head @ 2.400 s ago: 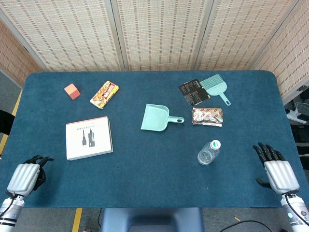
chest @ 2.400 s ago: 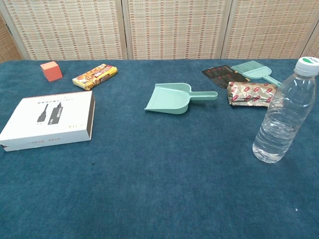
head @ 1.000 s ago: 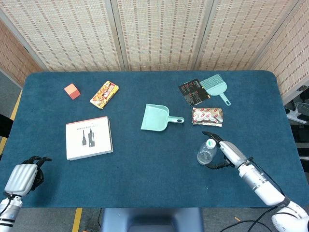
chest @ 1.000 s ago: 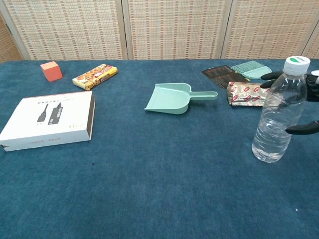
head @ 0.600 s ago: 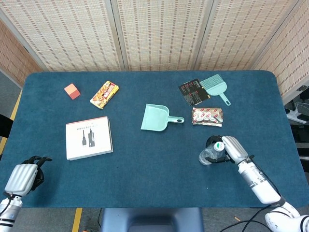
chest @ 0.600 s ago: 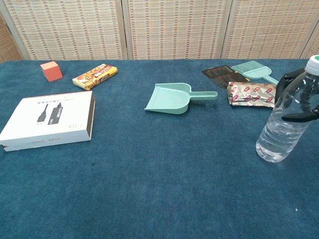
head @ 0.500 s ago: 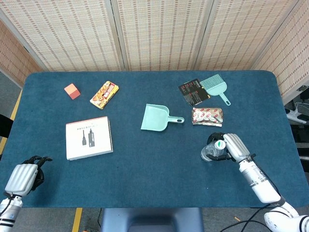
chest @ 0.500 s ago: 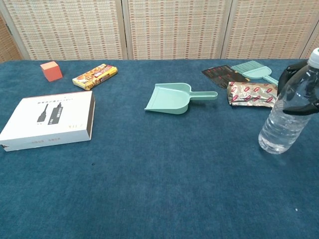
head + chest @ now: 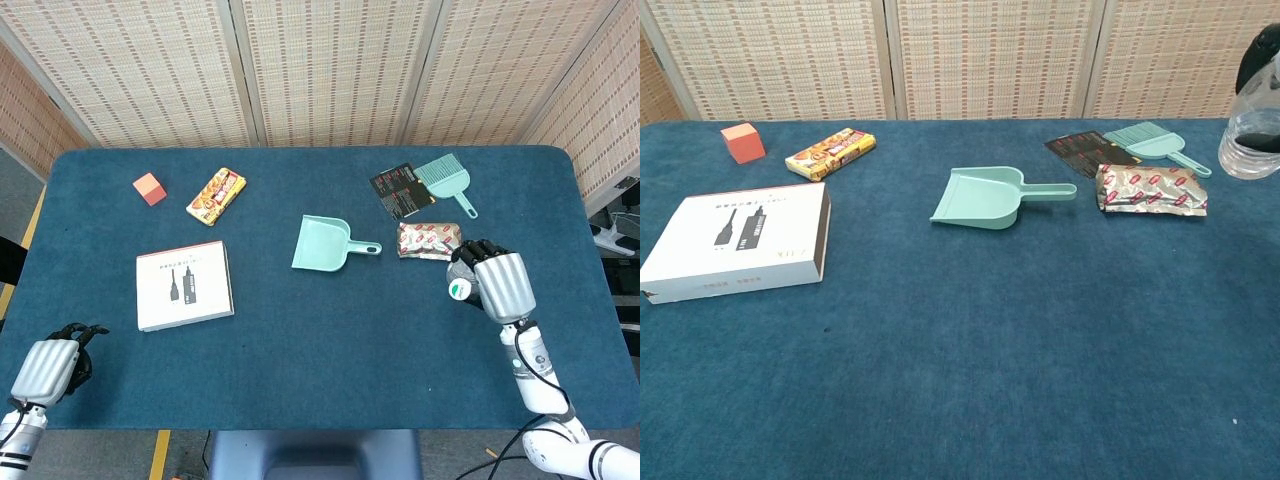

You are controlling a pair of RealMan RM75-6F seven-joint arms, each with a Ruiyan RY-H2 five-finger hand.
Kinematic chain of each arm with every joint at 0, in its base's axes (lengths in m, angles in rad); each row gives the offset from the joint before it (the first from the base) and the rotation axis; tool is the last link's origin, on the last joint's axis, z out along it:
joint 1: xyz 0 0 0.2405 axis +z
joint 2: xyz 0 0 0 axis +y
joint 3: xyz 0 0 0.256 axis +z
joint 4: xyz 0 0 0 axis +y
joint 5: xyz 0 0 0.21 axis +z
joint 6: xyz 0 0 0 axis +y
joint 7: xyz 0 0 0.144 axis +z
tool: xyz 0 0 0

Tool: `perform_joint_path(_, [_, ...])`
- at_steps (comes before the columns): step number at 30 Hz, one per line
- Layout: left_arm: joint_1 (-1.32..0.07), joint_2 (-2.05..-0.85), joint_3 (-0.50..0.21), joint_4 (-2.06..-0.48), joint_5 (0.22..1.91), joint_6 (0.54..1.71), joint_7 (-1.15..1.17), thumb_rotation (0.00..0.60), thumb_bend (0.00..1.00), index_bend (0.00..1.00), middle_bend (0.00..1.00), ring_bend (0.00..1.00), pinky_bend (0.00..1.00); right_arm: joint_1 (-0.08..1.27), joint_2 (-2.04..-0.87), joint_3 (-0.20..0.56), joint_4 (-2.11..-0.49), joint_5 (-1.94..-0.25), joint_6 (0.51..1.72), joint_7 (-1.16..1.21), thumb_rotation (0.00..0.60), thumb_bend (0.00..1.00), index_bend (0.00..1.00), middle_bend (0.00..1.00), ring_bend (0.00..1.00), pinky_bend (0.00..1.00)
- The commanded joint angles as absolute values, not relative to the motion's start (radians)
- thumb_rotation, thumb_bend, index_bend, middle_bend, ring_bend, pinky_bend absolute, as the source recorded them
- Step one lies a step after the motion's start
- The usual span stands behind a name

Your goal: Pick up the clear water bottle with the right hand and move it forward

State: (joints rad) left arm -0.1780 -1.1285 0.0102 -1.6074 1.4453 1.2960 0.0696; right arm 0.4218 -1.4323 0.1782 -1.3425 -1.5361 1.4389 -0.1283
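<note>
My right hand [image 9: 497, 284] grips the clear water bottle [image 9: 458, 289] and holds it up off the table, just right of the silver snack packet [image 9: 428, 241]. From the head view the bottle's green-and-white cap and part of its clear body show past the fingers. In the chest view the bottle's clear base [image 9: 1252, 150] hangs high at the right edge, with dark fingers [image 9: 1253, 45] wrapped above it. My left hand [image 9: 48, 367] rests at the table's near left corner, its fingers curled in and holding nothing.
On the blue table [image 9: 320, 380] lie a mint dustpan [image 9: 326, 244], a mint brush [image 9: 447, 182] over a black card [image 9: 400, 190], a white box [image 9: 184, 285], a snack bar [image 9: 216, 195] and an orange block [image 9: 149, 187].
My right hand closed around the bottle, lifted it off the table and carried it up and away toward the silver packet. The left hand stayed put.
</note>
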Motion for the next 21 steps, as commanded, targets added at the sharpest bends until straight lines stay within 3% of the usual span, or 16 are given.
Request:
perform_joint_path(1, [-0.178, -1.129, 0.010, -1.607, 1.445, 1.296, 0.070, 0.600, 0.88, 0.29, 0.35, 0.23, 0.37, 0.454, -1.295, 0.117, -1.527, -1.510, 1.173, 0.469, 0.600, 0.32, 0.76, 0.64, 0.56, 0.71])
perform_joint_path(5, [-0.178, -1.129, 0.010, -1.606, 1.443, 1.295, 0.071, 0.600, 0.87, 0.29, 0.35, 0.23, 0.37, 0.520, -1.167, 0.056, -1.583, -1.608, 1.031, 0.959, 0.600, 0.32, 0.76, 0.64, 0.56, 0.71])
perform_joint_path(12, [-0.179, -1.129, 0.010, -1.608, 1.442, 1.292, 0.072, 0.600, 0.88, 0.29, 0.35, 0.23, 0.37, 0.562, -1.135, 0.013, -1.522, -1.665, 1.016, 1.217, 0.600, 0.32, 0.76, 0.64, 0.56, 0.71])
perform_joint_path(16, [-0.178, -1.129, 0.009, -1.608, 1.442, 1.295, 0.071, 0.600, 0.87, 0.29, 0.35, 0.23, 0.37, 0.546, -1.165, 0.038, -1.471, -1.571, 1.000, 0.918, 0.600, 0.32, 0.76, 0.64, 0.56, 0.71])
perform_joint_path(21, [-0.178, -1.128, 0.010, -1.609, 1.443, 1.294, 0.072, 0.600, 0.87, 0.29, 0.35, 0.23, 0.37, 0.474, -1.322, 0.118, -1.368, -1.396, 1.174, 0.174, 0.600, 0.34, 0.76, 0.64, 0.56, 0.72])
